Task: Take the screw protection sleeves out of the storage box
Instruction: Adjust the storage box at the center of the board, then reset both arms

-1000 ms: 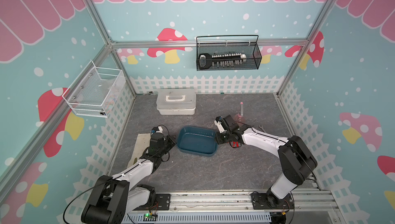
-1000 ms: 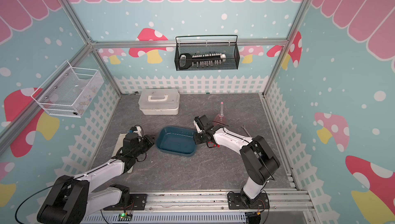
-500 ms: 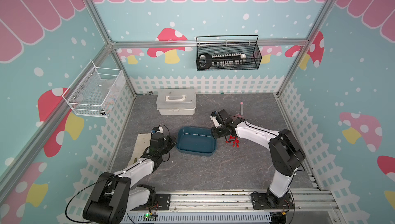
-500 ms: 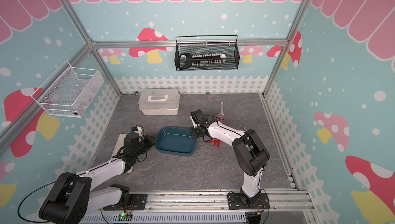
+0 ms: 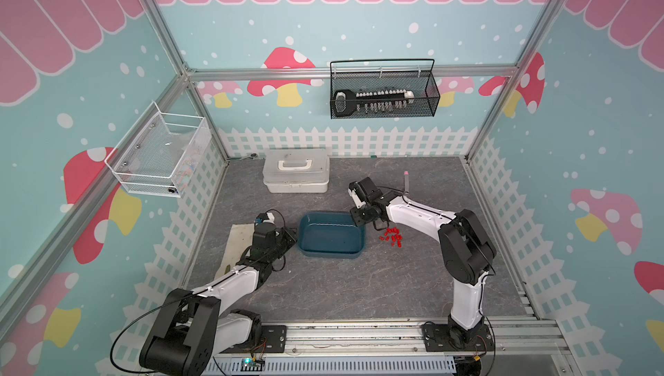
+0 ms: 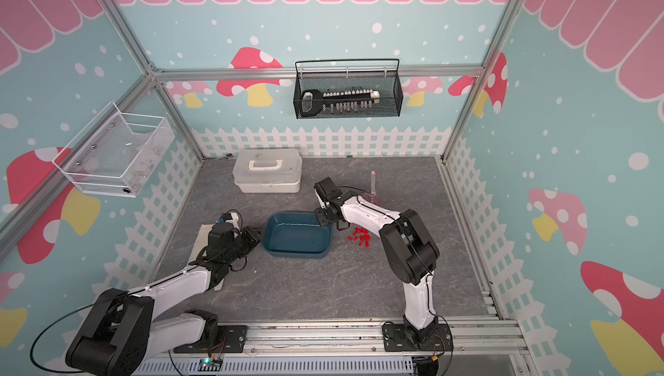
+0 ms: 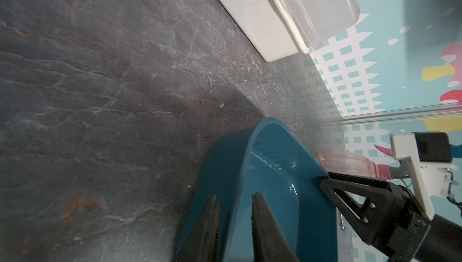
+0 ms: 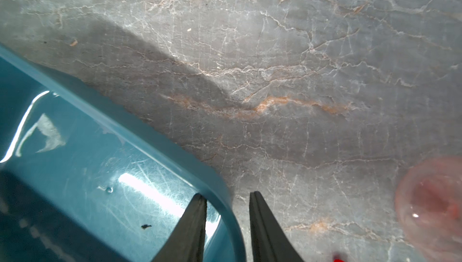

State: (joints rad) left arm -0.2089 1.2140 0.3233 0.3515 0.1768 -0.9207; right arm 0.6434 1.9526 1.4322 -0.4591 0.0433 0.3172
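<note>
Evidently near done: the screw protection sleeves (image 5: 392,237) lie in a loose red cluster on the table (image 5: 341,291) just beside the storage box (image 5: 330,254), whose floor shows no red. Left gripper (image 7: 235,194), narrowly parted, straddles one end rim and seems to pinch the wall; right gripper (image 8: 227,193) straddles the opposite corner likewise, table showing beside its outer finger, clamp uncertain. Release well: open both, lift straight up, no sideways drag toward the sleeves.

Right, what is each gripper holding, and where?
Both hold the shallow dark teal plastic tub: the left gripper pinches one end wall, the right gripper the opposite end's corner rim.
</note>
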